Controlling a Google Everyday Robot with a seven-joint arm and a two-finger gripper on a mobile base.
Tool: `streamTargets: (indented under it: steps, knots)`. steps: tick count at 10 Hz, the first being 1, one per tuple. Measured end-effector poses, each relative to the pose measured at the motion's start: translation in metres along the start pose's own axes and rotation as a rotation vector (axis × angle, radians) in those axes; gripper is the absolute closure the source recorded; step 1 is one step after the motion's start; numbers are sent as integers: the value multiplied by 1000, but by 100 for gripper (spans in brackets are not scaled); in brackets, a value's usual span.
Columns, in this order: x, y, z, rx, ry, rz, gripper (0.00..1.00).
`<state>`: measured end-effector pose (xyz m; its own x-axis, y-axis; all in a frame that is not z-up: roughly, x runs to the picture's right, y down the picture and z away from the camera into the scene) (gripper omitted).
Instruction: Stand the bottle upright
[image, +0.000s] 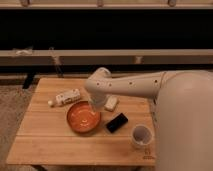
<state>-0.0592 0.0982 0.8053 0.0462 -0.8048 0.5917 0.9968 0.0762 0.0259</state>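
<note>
1. We count one white cup (141, 135) nearest on the table (50, 145), and one flat black slab (116, 122) beyond it.
2. One orange bowl (80, 120); the gripper (96, 109) hangs over its far rim, and we cannot tell its grip state.
3. One white block (111, 103) sits right of the gripper.
4. One bottle (65, 97) lies on its side, just beyond the bowl's left rim.

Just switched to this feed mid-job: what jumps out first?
The big white arm stretches in from the picture's right, its gripper hanging at the right rim of the orange bowl on the wooden table. Behind the bowl, to the left, the bottle lies on its side.
</note>
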Motion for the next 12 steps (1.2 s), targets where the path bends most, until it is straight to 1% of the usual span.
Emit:
streamTargets:
  steps: [1, 2, 3, 4, 5, 6, 7, 8, 9, 10, 12]
  knots:
    - [13, -10, -13, -14, -1, -67, 68]
    - [28, -29, -24, -25, 0, -155, 68]
    - [45, -54, -32, -43, 4, -272, 68]
    - [54, -73, -35, -56, 12, -358, 68]
    - [63, -99, -36, -77, 28, -482, 70]
    - [70, -120, -34, -94, 47, -582, 75]
    - [74, -140, -30, -105, 63, -669, 74]
    - [77, -155, -27, -114, 73, -741, 69]
    - [78, -173, -20, -122, 83, -843, 57]
    - [77, -186, -13, -124, 82, -938, 47]
    - [73, -203, 0, -124, 67, -1047, 29]
